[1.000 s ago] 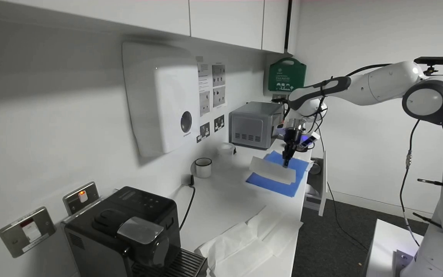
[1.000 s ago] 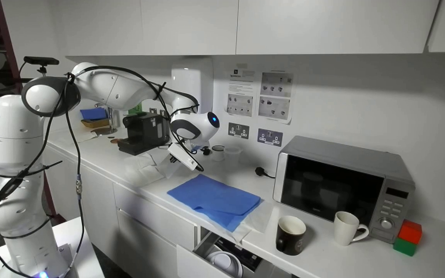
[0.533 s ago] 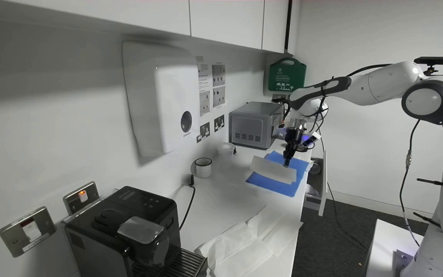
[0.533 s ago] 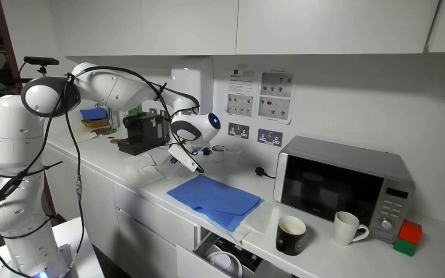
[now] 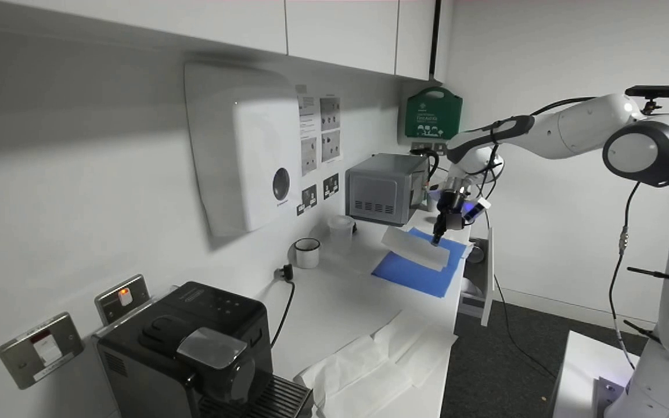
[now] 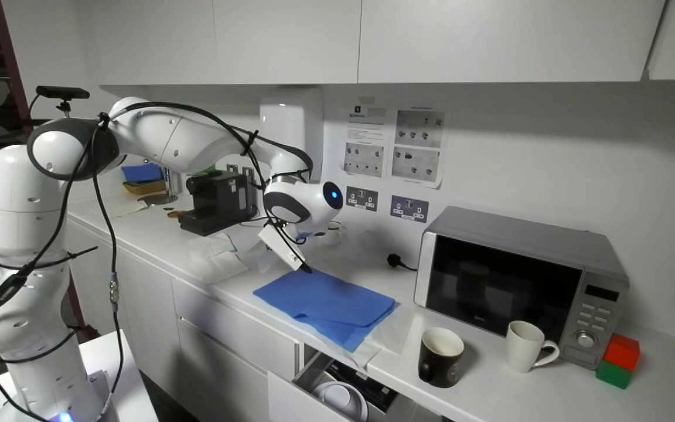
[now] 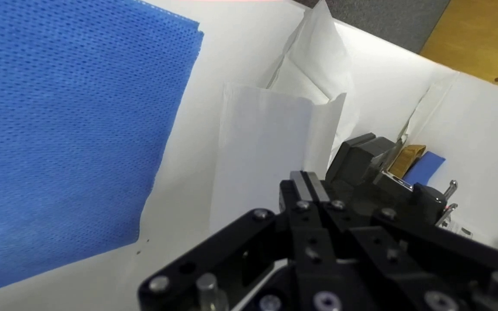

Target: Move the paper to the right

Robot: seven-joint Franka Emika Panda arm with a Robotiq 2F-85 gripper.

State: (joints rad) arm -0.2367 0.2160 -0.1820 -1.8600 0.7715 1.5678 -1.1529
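Note:
A folded white paper (image 5: 413, 248) hangs tilted over the blue sheet (image 5: 404, 276) on the counter, apart from it. My gripper (image 5: 435, 241) is shut on the paper's edge. In the wrist view the gripper (image 7: 304, 173) has its fingertips together at the fold of the paper (image 7: 257, 151), and the blue sheet (image 7: 67, 129) lies to the left. Another exterior view shows the blue sheet (image 6: 326, 296), while the wrist hides the fingertips there. Loose white sheets (image 5: 381, 366) lie crumpled near the coffee machine.
A black coffee machine (image 5: 195, 342) stands at one end of the counter. Toward the other end are a microwave (image 6: 513, 281), a dark mug (image 6: 441, 357) and a white mug (image 6: 528, 346). A drawer (image 6: 308, 395) hangs open below the blue sheet. An enamel mug (image 5: 307, 253) stands by the wall.
My gripper has shifted toward the microwave end, carrying the white paper with it. More of the blue sheet shows below the paper. The loose sheets have stayed put.

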